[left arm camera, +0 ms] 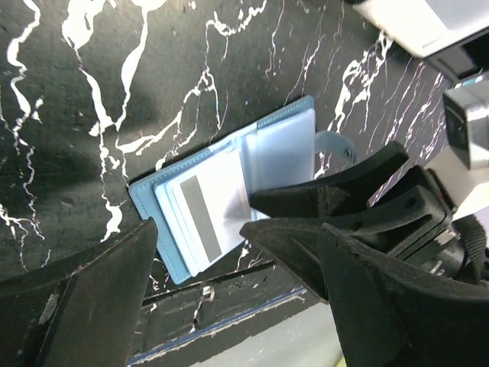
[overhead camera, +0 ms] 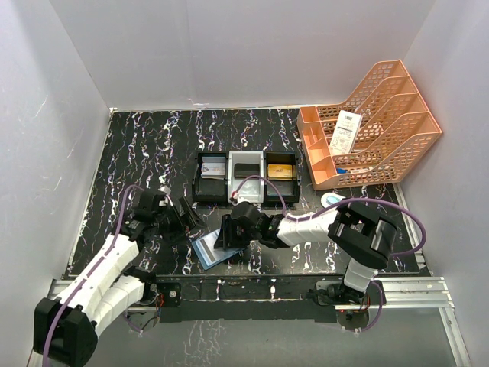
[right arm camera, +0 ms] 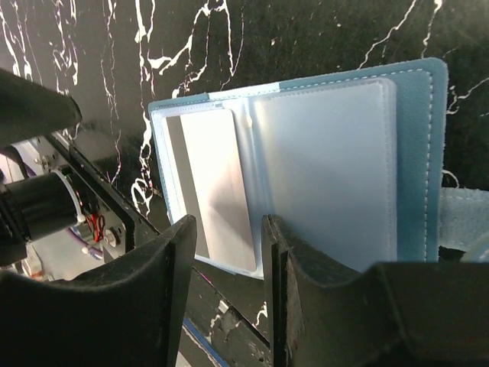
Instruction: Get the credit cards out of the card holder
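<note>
The card holder (overhead camera: pixel 210 251) lies open and flat on the worktop (overhead camera: pixel 145 153), near its front edge, between the two arms; the worktop is glossy black with white marble-like veins. The holder is a teal-blue folding wallet with stitched edges, rounded corners and a small snap tab (left arm camera: pixel 336 145) at one side; its two panels carry pale, frosted clear pockets. One credit card (right arm camera: pixel 218 183), thin, whitish-grey and rectangular with a darker grey stripe along one long side, sits in the pocket of the panel away from the tab. Farther back stands a black-and-white tray (overhead camera: pixel 229 177) of three compartments, holding a greyish card (overhead camera: pixel 213 170), a black card (overhead camera: pixel 249 173) and a gold card (overhead camera: pixel 281 171).

The right pincer (right arm camera: pixel 229 225) is about a third open, its matte black fingers low over the holder's fold beside the card's edge; the gap between them grips nothing; whether the tips touch the pocket I cannot tell. The left pincer (left arm camera: pixel 218 229) gapes wide above the card end of the holder, gripping nothing.
</note>
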Tool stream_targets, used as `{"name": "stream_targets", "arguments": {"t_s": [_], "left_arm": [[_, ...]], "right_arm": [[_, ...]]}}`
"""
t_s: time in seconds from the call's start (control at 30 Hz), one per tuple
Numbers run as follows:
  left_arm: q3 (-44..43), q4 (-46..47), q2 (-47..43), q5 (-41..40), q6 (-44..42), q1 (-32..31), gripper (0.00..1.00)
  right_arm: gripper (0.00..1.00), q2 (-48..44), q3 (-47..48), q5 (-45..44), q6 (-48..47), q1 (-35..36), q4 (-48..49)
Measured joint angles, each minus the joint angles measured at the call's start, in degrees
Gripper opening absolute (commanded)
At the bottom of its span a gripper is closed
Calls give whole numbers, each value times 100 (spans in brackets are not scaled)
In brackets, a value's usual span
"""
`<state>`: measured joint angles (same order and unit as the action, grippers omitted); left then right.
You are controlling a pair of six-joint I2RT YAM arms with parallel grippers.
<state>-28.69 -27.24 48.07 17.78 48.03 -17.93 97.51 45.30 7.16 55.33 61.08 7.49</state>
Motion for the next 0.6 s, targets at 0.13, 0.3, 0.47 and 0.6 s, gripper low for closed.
{"name": "stream_targets", "arguments": {"t_s": [0.13, 0.3, 0.47, 0.6], "left_arm": [[55, -24, 17, -44, 72, -304, 79], [166, -20, 26, -101, 216, -667, 67], [280, 151, 142, -155, 372, -951, 60], [332, 258, 367, -245, 501, -1198, 56]], "right_arm": [[37, 0, -33, -140, 249, 0, 39], [37, -48, -295, -216, 542, 0, 428], [36, -83, -625, -223, 804, -2, 973], [35, -96, -863, -186, 999, -9, 1386]]}}
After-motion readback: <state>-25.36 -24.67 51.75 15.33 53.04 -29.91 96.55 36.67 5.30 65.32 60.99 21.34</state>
